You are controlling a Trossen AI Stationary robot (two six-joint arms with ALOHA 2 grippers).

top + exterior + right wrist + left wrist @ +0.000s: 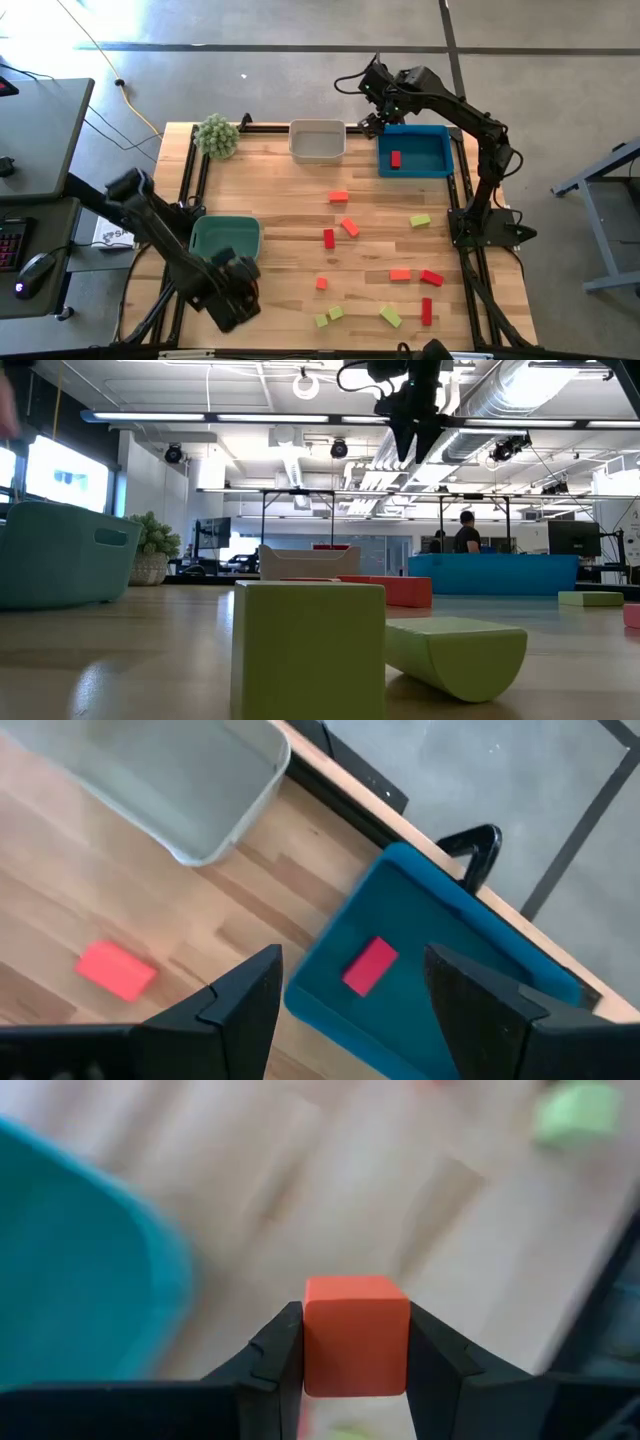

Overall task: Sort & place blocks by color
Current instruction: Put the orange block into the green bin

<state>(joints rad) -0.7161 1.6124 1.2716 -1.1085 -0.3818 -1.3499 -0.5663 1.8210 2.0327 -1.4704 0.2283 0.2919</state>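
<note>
My left gripper (355,1380) is at the table's near left, just near of the green tray (225,238), and is shut on an orange cube (355,1335). My right gripper (350,1010) hangs open over the left rim of the blue tray (415,150) at the far right. One dark red block (370,965) lies flat on that tray's floor. Several red, orange and yellow-green blocks lie scattered on the table, among them an orange one (338,197) and a yellow-green one (420,220). In the low view a yellow-green cube (308,650) stands close up. My left gripper pinches the orange cube between its two fingers (275,1355), one on each opposite side face (315,1340). The cube sits square in the hold, its top face showing. The table and the green tray's rim (80,1260) lie blurred behind it.
An empty grey-white tray (317,140) stands at the far edge, left of the blue one. A fuzzy green plant (217,135) sits at the far left corner. A yellow-green half-round block (455,655) lies near the near edge. A person (466,532) stands in the room beyond the table.
</note>
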